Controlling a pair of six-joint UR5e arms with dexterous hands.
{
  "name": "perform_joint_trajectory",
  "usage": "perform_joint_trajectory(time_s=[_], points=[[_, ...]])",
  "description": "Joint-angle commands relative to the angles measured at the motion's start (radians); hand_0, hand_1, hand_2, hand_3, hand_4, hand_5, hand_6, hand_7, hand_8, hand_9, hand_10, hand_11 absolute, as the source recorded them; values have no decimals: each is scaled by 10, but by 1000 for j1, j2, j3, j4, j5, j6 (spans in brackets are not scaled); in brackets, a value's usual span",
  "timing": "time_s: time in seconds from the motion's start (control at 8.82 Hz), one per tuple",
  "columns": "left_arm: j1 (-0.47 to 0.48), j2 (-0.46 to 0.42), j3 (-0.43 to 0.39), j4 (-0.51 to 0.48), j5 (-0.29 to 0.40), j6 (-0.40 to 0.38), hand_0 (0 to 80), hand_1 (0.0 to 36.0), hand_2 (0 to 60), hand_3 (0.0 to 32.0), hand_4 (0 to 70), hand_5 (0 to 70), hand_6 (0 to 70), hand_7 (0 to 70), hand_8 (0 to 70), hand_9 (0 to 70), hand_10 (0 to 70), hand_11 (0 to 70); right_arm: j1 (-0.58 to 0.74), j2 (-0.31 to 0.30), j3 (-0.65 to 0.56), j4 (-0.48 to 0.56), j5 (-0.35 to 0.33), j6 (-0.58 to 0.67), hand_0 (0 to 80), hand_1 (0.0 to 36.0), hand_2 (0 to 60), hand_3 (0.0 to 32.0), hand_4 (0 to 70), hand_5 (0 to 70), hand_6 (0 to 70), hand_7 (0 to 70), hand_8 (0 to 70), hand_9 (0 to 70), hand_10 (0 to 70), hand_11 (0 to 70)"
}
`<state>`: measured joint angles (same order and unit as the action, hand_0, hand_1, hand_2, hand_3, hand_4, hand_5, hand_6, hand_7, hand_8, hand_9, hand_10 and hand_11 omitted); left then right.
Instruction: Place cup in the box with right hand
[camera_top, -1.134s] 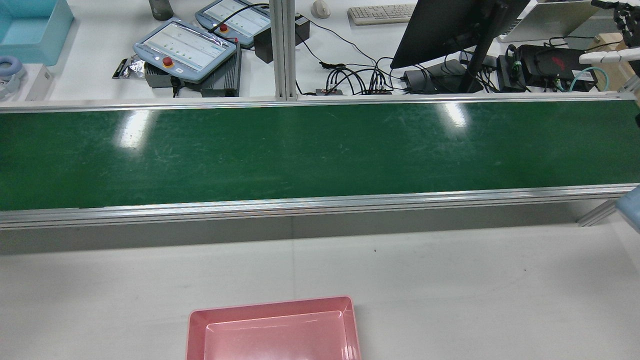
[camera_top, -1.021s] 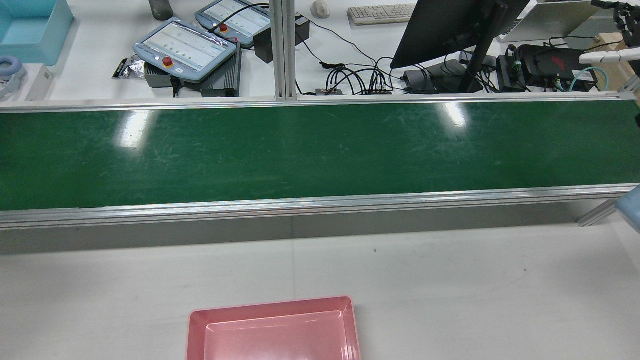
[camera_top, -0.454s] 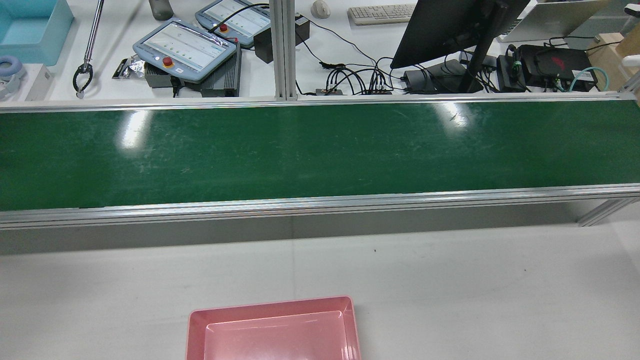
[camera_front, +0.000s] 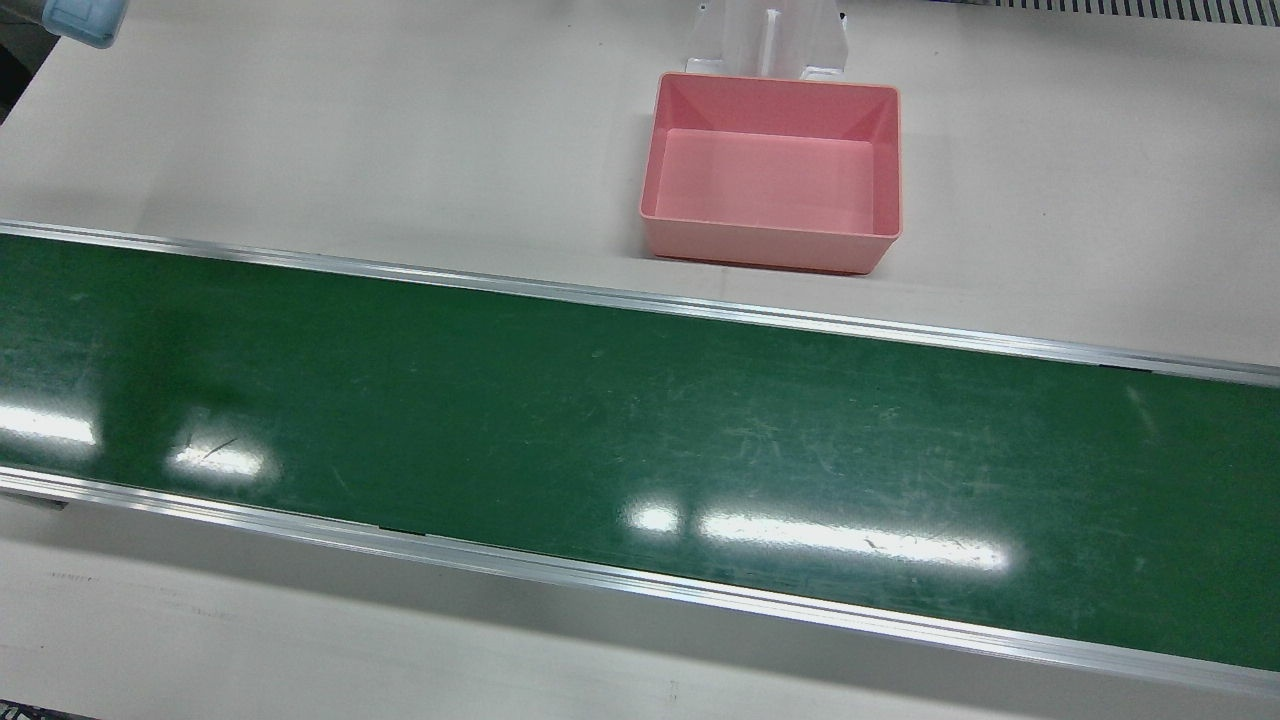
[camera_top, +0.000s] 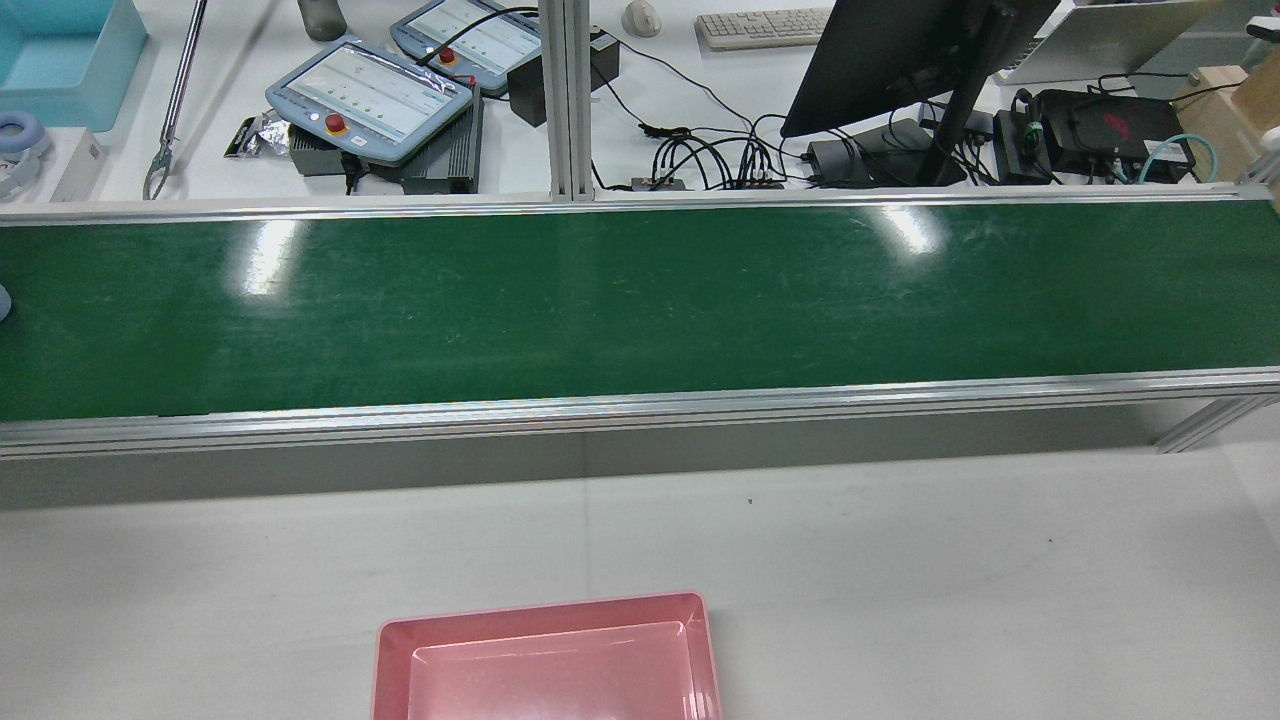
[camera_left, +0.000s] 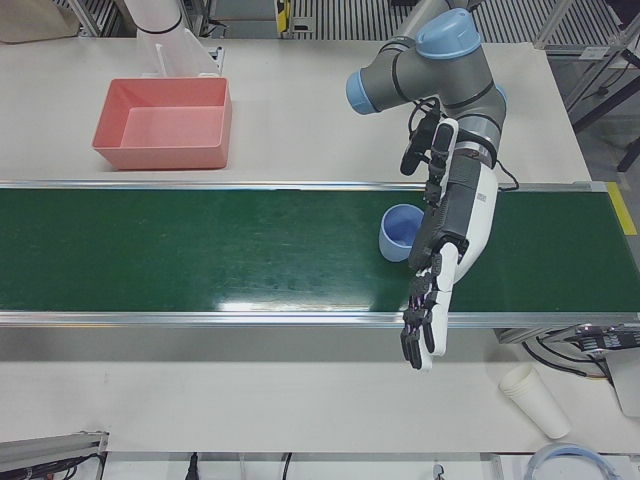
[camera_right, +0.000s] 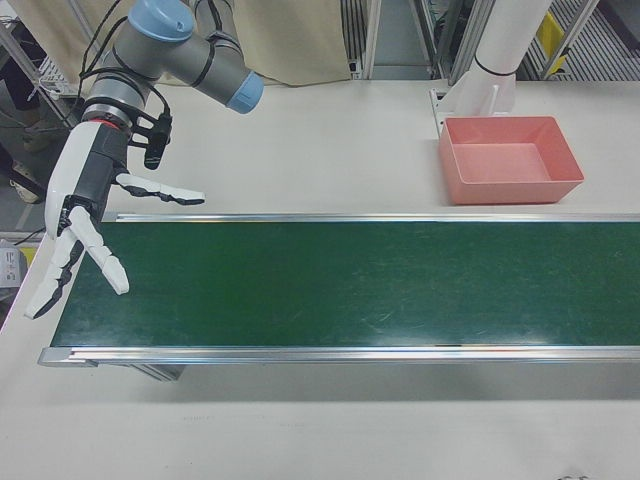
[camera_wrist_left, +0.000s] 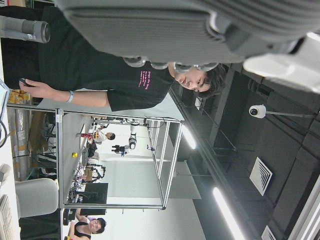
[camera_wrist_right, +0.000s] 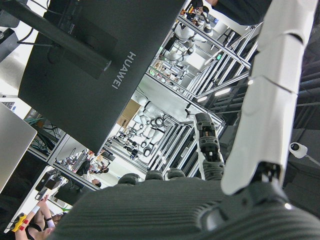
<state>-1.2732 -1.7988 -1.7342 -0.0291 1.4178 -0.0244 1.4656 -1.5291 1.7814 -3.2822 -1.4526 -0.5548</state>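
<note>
A long green conveyor belt (camera_front: 640, 420) with aluminium rails runs across a pale table (camera_front: 300, 130), and behind it, in the rear view, there is a desk with a dark monitor (camera_top: 900, 50), two teach pendants (camera_top: 370, 95), a keyboard (camera_top: 760, 25) and many cables.

The cup (camera_left: 401, 231) is light blue and it stands upright on the belt, near the end in front of the robot's left arm. In the left-front view it is just beside the left hand (camera_left: 445, 230); I cannot tell if they touch. In the rear view only a small pale blue edge shows at the left border of the belt.

The left hand points down over the front rail of the belt, with the fingers (camera_left: 420, 320) straight and close together, and they hold nothing. The cup is at the side of the palm, not between the fingers.

The pink box (camera_front: 772, 170) stands on the table on the robot's side of the belt, near the middle, and its inside is bare. It is well apart from the cup.

The right hand (camera_right: 85, 215) hangs over the other end of the belt, far from the cup and from the box. Its fingers (camera_right: 105, 265) are spread wide apart and it holds nothing.

A stack of white paper cups (camera_left: 535, 400) lies on the table near the left arm. The left hand view shows a person in a black shirt (camera_wrist_left: 100, 70).
</note>
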Motion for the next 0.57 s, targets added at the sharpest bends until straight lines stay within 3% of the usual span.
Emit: perform_joint_trajectory(time_s=[0.0,0.11,0.23,0.34,0.45], points=[[0,1,-1,0,0,0,0,0,0,0,0,0,0,0,0,0,0,0,-1,-61,0,39,0,16,532,191,70,0,77,52,10,0,0,0,0,0],[0,-1,-1,0,0,0,0,0,0,0,0,0,0,0,0,0,0,0,2,-66,-2,58,1,22,546,174,0,0,89,52,9,0,0,0,0,0],[0,1,1,0,0,0,0,0,0,0,0,0,0,0,0,0,0,0,11,-74,-5,56,-2,62,533,190,68,0,67,53,8,0,0,0,0,0],[0,1,1,0,0,0,0,0,0,0,0,0,0,0,0,0,0,0,25,-100,-4,58,-2,108,537,194,72,0,77,53,10,0,0,0,0,0],[0,-1,1,0,1,0,0,0,0,0,0,0,0,0,0,0,0,0,34,-144,-2,82,-11,177,554,184,1,0,107,55,13,0,0,0,0,0]])
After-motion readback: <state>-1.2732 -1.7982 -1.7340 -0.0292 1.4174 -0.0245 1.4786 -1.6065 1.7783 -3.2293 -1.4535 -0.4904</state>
